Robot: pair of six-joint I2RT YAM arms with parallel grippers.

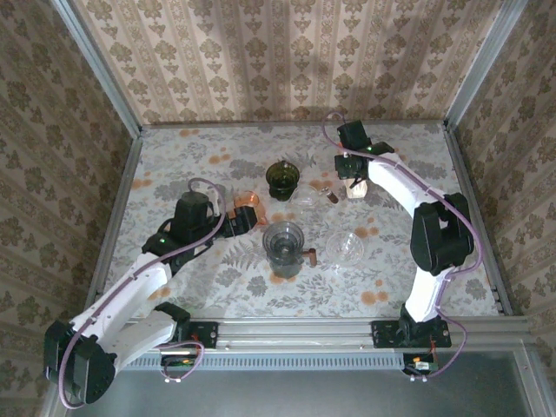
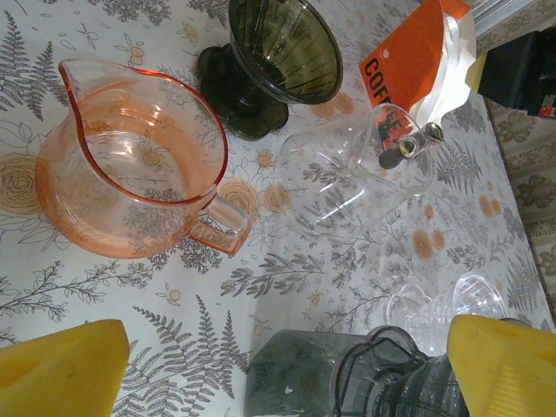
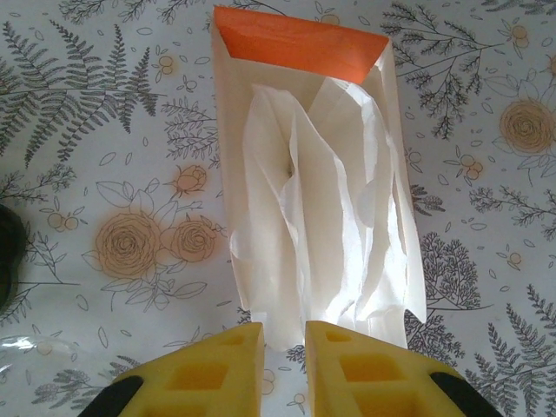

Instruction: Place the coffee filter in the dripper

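White paper coffee filters stick out of a pale pack with an orange top that stands upright on the tablecloth. My right gripper is at the pack's mouth, its yellow fingers drawn close with a narrow gap. One filter's edge reaches the mouth of that gap. From above, the right gripper hangs over the pack at the back right. The dark green cone dripper stands upright at the back centre. My left gripper is wide open and holds nothing.
An orange glass pitcher sits just ahead of the left gripper. A grey vessel stands mid-table. A clear glass piece and a clear glass dripper lie to the right of it.
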